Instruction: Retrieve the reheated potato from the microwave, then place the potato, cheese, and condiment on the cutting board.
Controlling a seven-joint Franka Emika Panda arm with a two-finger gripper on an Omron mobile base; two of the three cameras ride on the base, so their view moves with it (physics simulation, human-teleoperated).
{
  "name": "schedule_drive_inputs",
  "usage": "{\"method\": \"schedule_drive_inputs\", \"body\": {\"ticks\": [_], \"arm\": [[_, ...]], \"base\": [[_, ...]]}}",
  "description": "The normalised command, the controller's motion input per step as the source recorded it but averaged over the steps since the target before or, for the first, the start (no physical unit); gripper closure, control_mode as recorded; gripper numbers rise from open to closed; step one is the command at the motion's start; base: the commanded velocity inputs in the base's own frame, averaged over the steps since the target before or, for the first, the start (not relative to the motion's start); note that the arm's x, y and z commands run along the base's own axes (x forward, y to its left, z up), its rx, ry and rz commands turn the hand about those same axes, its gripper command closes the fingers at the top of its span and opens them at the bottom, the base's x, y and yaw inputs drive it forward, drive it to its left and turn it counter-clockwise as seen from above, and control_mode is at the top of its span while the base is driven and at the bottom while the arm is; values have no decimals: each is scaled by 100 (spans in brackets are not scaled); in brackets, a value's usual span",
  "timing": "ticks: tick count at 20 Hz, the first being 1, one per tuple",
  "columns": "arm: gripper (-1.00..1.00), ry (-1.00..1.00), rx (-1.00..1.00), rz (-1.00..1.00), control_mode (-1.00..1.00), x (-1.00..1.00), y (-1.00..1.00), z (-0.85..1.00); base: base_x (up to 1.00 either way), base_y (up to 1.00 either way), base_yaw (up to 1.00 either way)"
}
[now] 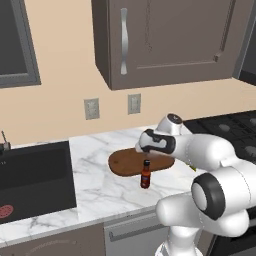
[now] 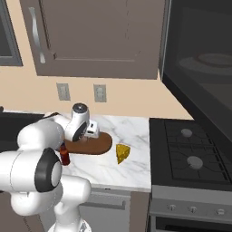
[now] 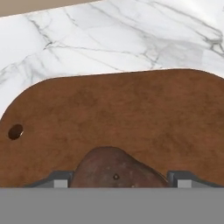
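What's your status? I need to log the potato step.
Jaws wide, gripper low over cutting board. Potato between the jaws, on or just above board; held or released unclear. Condiment and cheese off board, on counter.

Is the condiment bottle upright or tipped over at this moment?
Upright. The condiment bottle stands on the marble counter, black cap up, just in front of the cutting board.

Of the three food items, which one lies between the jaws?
The potato, the brown lump on the cutting board. The cheese and condiment stand off the board, on the counter.
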Motion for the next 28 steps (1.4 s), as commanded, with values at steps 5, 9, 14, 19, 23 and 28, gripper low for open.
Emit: {"method": "schedule_drive_inputs", "body": {"ticks": [5, 9, 14, 19, 23, 28], "arm": [[100, 0, 0, -3, -100, 12, 0, -15], [100, 0, 0, -3, -100, 13, 2, -14], [100, 0, 0, -3, -100, 17, 6, -16], [100, 0, 0, -4, -100, 22, 14, -15], [100, 0, 0, -4, -100, 21, 11, -10], [-100, 0, 0, -4, -100, 24, 8, -14]], "base": [[0, 0, 0], [0, 0, 0], [0, 0, 0], [0, 0, 0], [0, 0, 0], [0, 0, 0]]}}
